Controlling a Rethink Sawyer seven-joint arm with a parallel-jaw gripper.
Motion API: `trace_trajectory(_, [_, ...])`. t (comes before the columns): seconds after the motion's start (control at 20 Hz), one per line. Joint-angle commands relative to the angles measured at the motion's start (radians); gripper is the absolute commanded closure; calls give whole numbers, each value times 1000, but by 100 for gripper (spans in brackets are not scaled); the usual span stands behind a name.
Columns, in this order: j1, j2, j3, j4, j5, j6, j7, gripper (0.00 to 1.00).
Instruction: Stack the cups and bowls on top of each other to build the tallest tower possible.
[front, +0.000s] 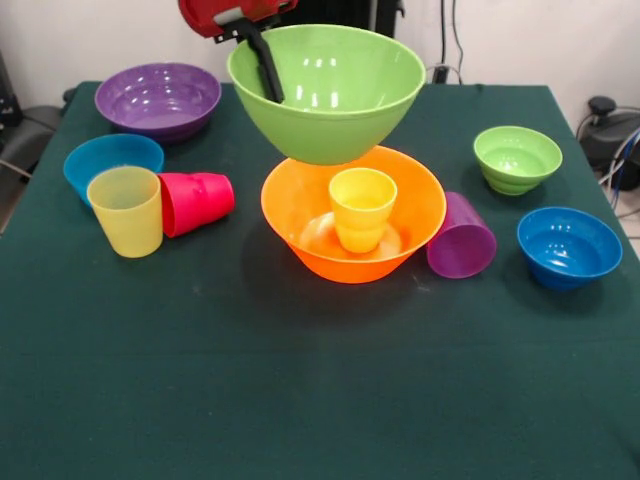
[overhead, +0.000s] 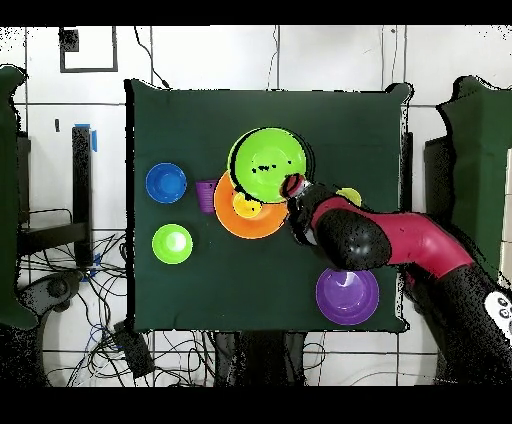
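My gripper (front: 266, 80) is shut on the rim of the large lime green bowl (front: 330, 95) and holds it in the air, above and a little in front of the large orange bowl (front: 290, 215). One black finger (front: 268, 75) shows inside the green bowl. A yellow-orange cup (front: 362, 205) stands upright in the orange bowl. In the overhead view the green bowl (overhead: 268, 163) partly overlaps the orange bowl (overhead: 228, 222), with my gripper (overhead: 293, 187) at its rim. A purple cup (front: 462, 238) lies on its side against the orange bowl's right.
At the left are the large purple bowl (front: 158, 98), a small blue bowl (front: 110, 160), an upright pale yellow cup (front: 126, 210) and a red-pink cup (front: 197, 202) on its side. At the right are a small green bowl (front: 517, 158) and a small blue bowl (front: 568, 245).
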Motion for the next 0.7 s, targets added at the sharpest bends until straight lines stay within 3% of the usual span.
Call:
trace_trajectory(0.05, [11,92,-45,-10,-77,10,-99,100])
trace_trajectory(0.7, [24,170,-46,-34,-101,-14,-92,100])
